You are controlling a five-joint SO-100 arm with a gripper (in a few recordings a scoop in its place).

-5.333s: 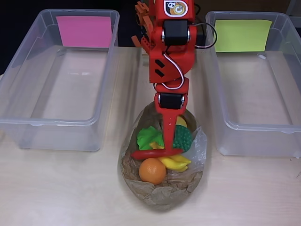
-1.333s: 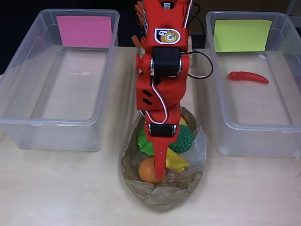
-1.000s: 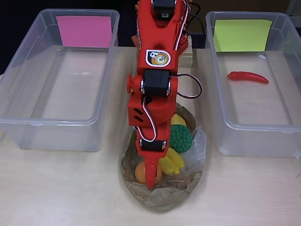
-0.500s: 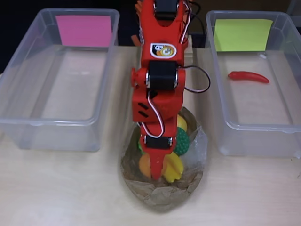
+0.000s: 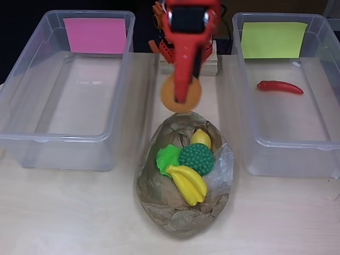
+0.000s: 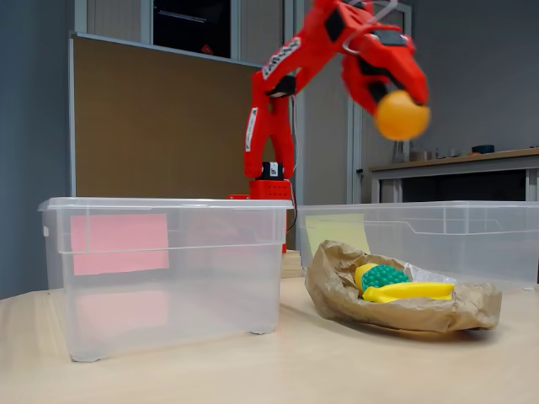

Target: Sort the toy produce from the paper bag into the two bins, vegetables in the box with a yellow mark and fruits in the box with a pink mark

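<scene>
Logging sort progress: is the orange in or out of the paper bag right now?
Out. The orange is held in the pincer, lifted well above the paper bag, over neither bin.

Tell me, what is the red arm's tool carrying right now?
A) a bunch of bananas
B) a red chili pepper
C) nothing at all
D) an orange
D: the tool is shut on the orange, lifted high above the paper bag, while the bananas lie in the bag and the red chili lies in the yellow-marked bin.
</scene>
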